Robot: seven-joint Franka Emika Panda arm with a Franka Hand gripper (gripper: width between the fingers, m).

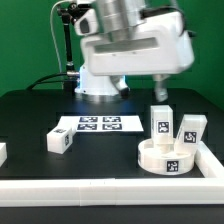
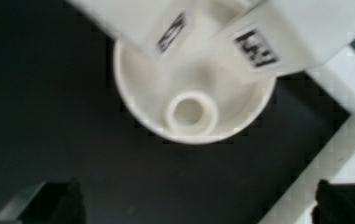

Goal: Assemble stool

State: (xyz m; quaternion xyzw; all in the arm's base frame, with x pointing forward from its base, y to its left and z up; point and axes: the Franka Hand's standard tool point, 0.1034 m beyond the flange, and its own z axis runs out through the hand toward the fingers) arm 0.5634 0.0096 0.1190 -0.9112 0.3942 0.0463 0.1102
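I have the gripper (image 1: 158,90) hanging over the corner of the black, matte table (image 1: 30,120) where most of the stool parts sit. In the wrist view its two dark fingers (image 2: 49,200) stand wide apart at the edges of the picture, with only bare tabletop between them, so the tool is spread and holds nothing.

The seat (image 1: 160,156) is a short, round ring of smooth white plastic with a black-and-white square tag on its wall. It lies flat below the gripper and slightly out in front of it. Through the wrist camera the seat (image 2: 174,75) shows as a pale disc with a small raised circle near its rim. It lies ahead of the fingertips and clear of them, not between them.

Two blocky white legs stand, one upright and one tilted, on the back part of the seat, almost directly beneath the gripper. The inner leg (image 1: 161,120) is closest under the tool, and the outer leg (image 1: 189,128) is just beside it. Each shows a square tag on its flat face. Both touch the seat.

A third leg, the lying leg (image 1: 59,141), rests on its side well away from the gripper, beyond the thin flat marker board (image 1: 97,124).

A long white rail (image 1: 110,190) with a squared edge borders the table just past the seat, on the far side from the arm's base.
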